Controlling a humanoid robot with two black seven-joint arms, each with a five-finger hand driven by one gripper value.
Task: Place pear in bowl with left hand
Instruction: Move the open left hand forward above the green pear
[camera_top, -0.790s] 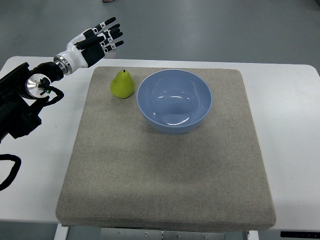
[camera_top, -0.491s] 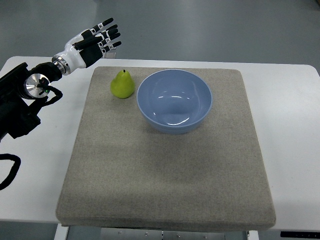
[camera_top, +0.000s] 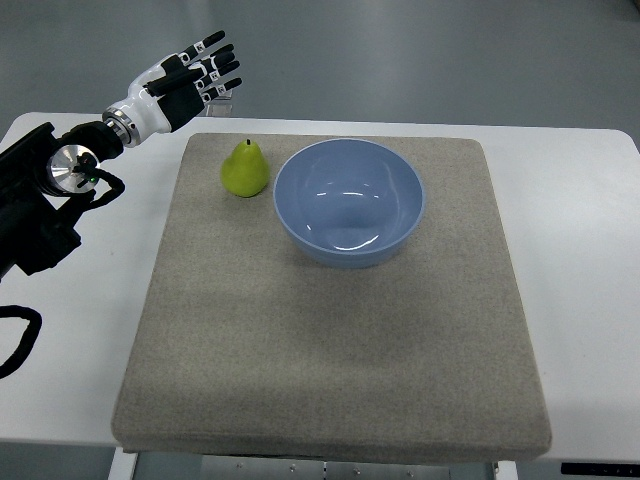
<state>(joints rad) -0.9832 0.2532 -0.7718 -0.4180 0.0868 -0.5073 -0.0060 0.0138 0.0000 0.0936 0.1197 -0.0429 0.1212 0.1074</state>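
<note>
While the left hand (camera_top: 190, 78) hovers with fingers spread and empty past the table's (camera_top: 580, 230) far-left corner, the approach seems barely begun. Next it must descend onto the upright pear (camera_top: 244, 169), near its lower right, just beside the bowl (camera_top: 349, 203).

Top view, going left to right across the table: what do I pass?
Left robot hand → pear → blue bowl; pear and bowl both sit on the grey mat.
</note>
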